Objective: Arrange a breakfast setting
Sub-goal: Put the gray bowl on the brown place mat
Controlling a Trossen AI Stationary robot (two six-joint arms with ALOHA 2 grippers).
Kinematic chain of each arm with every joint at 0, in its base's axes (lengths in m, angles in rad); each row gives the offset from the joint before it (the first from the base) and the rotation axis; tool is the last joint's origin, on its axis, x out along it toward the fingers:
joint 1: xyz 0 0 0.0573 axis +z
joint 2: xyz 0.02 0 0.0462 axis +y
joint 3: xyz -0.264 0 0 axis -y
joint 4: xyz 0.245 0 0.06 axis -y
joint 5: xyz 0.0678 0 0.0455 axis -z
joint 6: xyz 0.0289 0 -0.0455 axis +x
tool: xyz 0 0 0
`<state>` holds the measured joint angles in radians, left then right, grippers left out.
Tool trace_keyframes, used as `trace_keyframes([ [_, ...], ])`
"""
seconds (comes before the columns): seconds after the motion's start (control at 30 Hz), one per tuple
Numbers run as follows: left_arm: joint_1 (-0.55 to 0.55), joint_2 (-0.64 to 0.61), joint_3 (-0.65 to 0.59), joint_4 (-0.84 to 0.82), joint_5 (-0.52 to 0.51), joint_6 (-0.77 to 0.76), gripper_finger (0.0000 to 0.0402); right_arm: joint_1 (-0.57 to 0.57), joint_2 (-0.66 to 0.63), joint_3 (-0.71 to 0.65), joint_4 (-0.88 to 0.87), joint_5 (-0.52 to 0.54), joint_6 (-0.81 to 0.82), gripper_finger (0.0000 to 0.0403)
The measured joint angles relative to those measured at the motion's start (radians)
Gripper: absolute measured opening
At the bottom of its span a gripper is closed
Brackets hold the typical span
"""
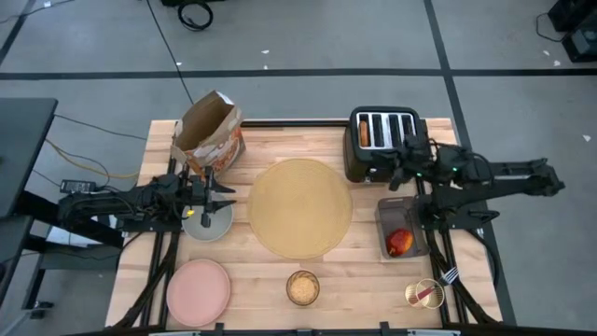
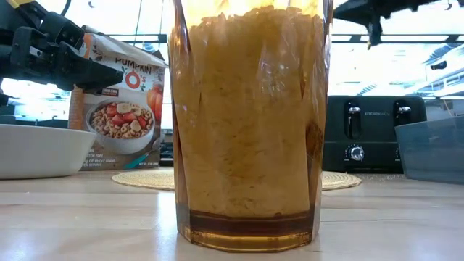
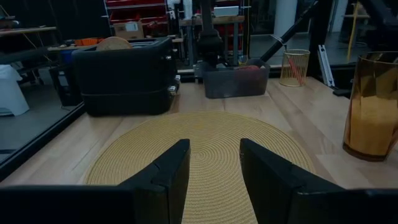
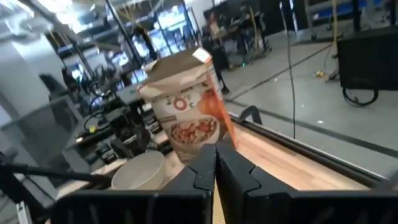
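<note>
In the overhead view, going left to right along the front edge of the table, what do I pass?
Pink plate → amber glass → wire cup holding the red-handled fork.

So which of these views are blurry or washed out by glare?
Low view: the amber glass sits right at the lens, soft, with bright windows behind it. Right wrist view: motion-blurred around the cereal box. High view and left wrist view: evenly lit, fairly clear.
</note>
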<state>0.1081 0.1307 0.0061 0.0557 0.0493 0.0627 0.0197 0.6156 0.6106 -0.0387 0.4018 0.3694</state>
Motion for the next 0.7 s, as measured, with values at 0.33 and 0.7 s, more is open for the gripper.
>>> trace_keyframes([
  [0.33, 0.0, 0.0, 0.0, 0.049, -0.017, -0.142, 0.0149, 0.105, 0.305, 0.245, -0.008, -0.003, 0.084, 0.0019],
  [0.7, -0.059, 0.001, 0.013, 0.151, 0.023, -0.523, 0.0149, 0.174, 0.446, 0.305, 0.001, 0.066, 0.151, 0.0009],
])
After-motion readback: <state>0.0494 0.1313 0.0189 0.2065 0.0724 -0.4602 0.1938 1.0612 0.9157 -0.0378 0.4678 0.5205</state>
